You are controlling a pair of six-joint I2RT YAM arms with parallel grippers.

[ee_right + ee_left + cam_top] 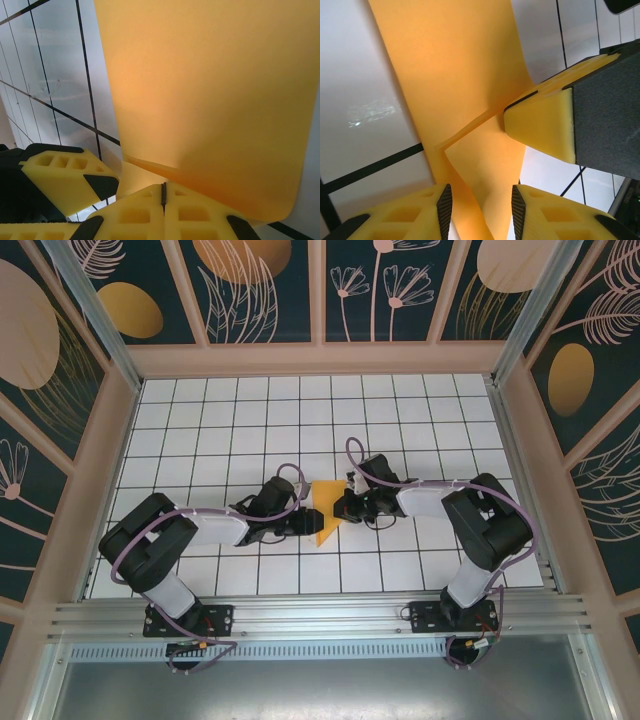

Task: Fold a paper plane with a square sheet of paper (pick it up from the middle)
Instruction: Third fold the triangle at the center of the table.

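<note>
My right gripper (163, 192) is clamped on a crease of the thin orange-yellow folded paper sheet (200, 90). My left gripper (480, 202) has its jaws apart, astride that sheet's edge.

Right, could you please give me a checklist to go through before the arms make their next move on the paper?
1. Right gripper shut on the square sheet of paper: ok.
2. Left gripper closed on the sheet: not ok, its jaws stand apart with paper between them.
3. Sheet between both grippers, over the middle of the table: ok.
4. A fold line shows in the sheet: ok.
5. Folded edges aligned: cannot tell.
</note>
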